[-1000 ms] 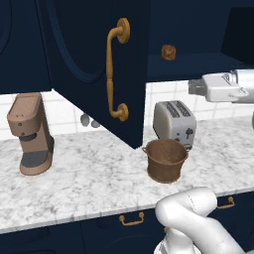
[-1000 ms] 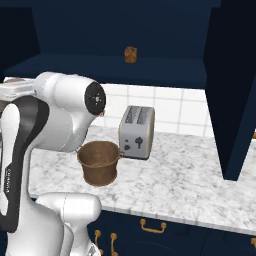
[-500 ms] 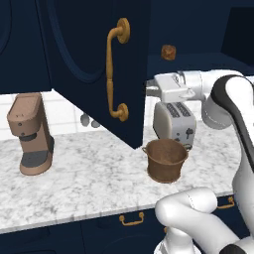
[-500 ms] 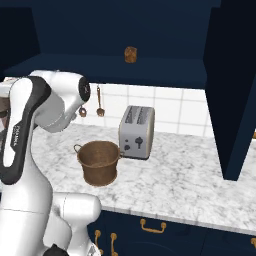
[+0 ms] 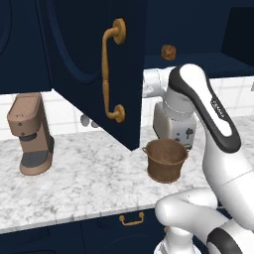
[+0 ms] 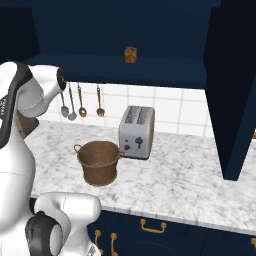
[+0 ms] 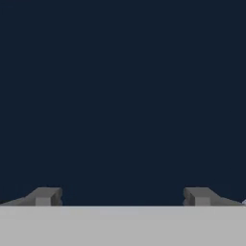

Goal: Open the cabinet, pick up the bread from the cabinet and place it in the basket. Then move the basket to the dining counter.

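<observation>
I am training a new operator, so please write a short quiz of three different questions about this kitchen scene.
1. True or false: the bread already lies in the basket.
2. What stands directly behind the basket? A) coffee machine B) toaster C) kettle
3. Fill in: the gripper fingers stand wide ____ in front of a dark navy surface.

Key:
1. False; it sits on the shelf of the open cabinet.
2. B, the toaster.
3. apart.

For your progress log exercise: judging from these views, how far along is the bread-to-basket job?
Under way: the cabinet door is being pushed wider open. In hand: nothing; the gripper is open against dark navy, and the bread sits on the cabinet shelf. Left: grasp the bread, drop it in the basket beside the toaster, then carry the basket over.
</observation>
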Tool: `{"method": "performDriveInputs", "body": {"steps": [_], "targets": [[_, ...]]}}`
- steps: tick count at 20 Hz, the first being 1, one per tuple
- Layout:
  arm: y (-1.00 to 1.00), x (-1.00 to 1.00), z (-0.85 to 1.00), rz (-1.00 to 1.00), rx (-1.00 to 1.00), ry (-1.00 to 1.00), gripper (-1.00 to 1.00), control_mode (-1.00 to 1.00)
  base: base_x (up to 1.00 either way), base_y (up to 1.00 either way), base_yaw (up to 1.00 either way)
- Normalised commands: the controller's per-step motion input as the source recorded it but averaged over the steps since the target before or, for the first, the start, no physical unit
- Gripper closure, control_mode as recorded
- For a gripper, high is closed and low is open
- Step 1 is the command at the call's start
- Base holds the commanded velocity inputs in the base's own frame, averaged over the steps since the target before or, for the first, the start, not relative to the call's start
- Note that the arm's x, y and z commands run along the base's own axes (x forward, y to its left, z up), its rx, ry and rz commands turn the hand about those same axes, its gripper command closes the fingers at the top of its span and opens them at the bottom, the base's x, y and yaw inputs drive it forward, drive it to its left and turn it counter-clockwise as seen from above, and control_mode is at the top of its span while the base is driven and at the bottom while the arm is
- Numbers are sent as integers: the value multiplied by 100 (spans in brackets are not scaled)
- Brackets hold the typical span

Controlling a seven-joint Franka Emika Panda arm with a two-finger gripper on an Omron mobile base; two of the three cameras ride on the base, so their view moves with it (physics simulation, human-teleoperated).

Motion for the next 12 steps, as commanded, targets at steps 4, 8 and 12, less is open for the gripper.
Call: {"method": "performDriveInputs", "body": {"steps": [4, 8, 12], "targets": [[96, -4, 0, 6, -1, 0, -100, -100, 0, 0, 0], [100, -37, 0, 0, -6, 0, -100, -100, 0, 0, 0], [100, -41, 0, 0, -8, 0, -100, -100, 0, 0, 0]]}}
